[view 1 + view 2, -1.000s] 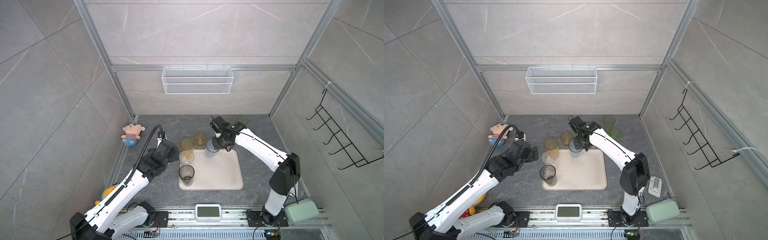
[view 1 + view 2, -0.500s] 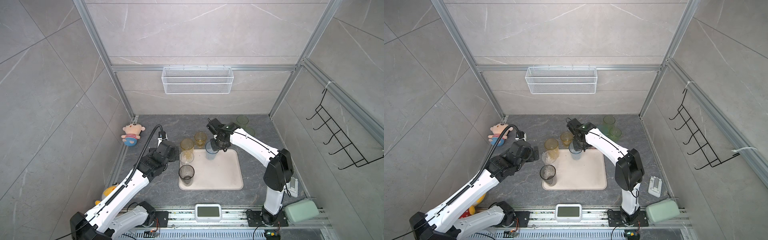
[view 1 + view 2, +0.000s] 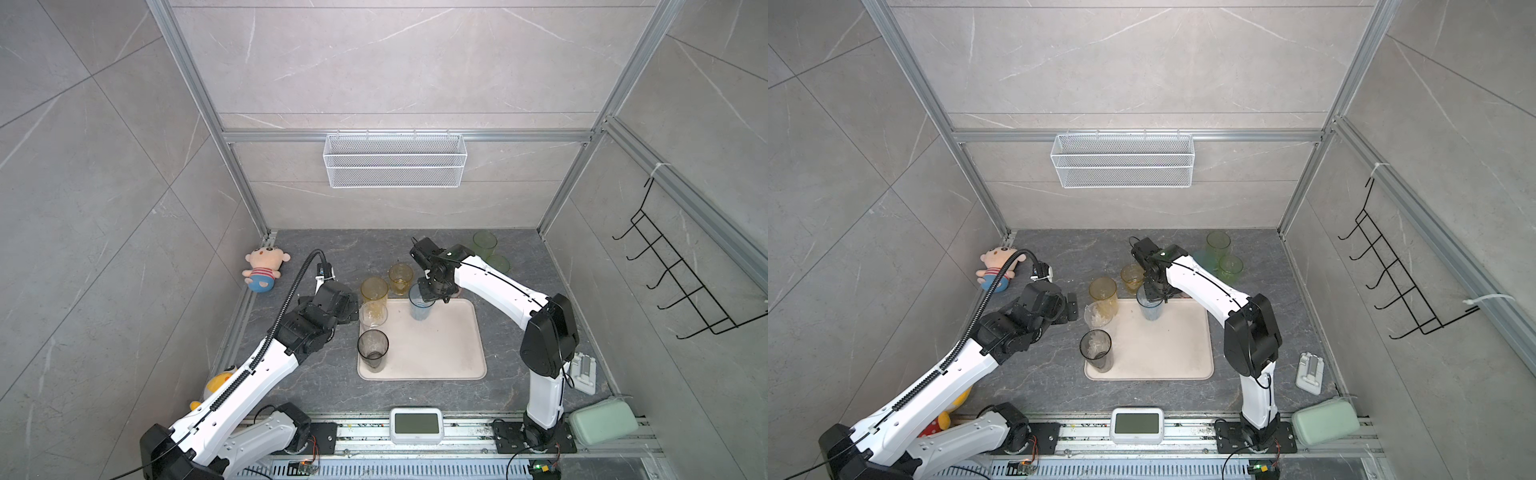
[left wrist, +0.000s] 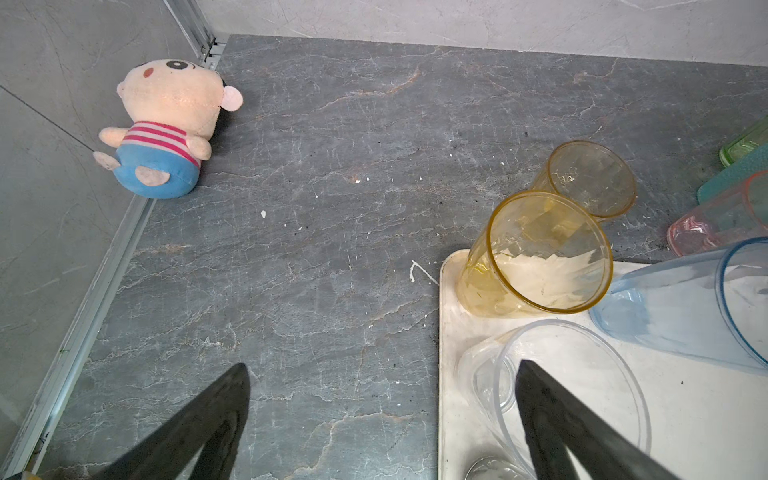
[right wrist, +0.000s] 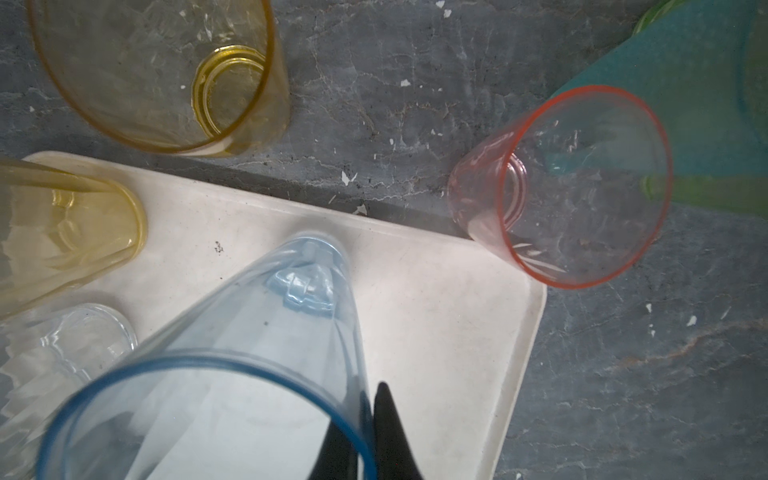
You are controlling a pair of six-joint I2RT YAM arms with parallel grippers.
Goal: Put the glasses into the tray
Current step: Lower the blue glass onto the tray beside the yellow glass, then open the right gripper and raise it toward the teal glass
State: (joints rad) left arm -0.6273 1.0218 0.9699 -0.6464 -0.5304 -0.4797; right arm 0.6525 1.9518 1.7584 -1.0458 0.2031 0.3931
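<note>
Both top views show the left gripper (image 3: 350,308) spread open beside the tray (image 3: 440,347); a grey glass (image 3: 372,351), a clear glass (image 3: 372,316) and a yellow glass (image 3: 374,289) line its left edge. The right gripper (image 3: 432,293) pinches the rim of the blue glass (image 3: 419,308), upright at the tray's far edge.

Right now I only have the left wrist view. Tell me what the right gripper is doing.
Observer: The right gripper is shut on the blue tumbler, pinching its rim.
Operator: Report any tumbler on the tray that I can't see.
Observer: A smoky grey tumbler stands upright in the near left corner of the tray.
Operator: Now list what is off the tray at far right.
Observer: A green tumbler and, nearer, a second green tumbler stand there upright.
</note>
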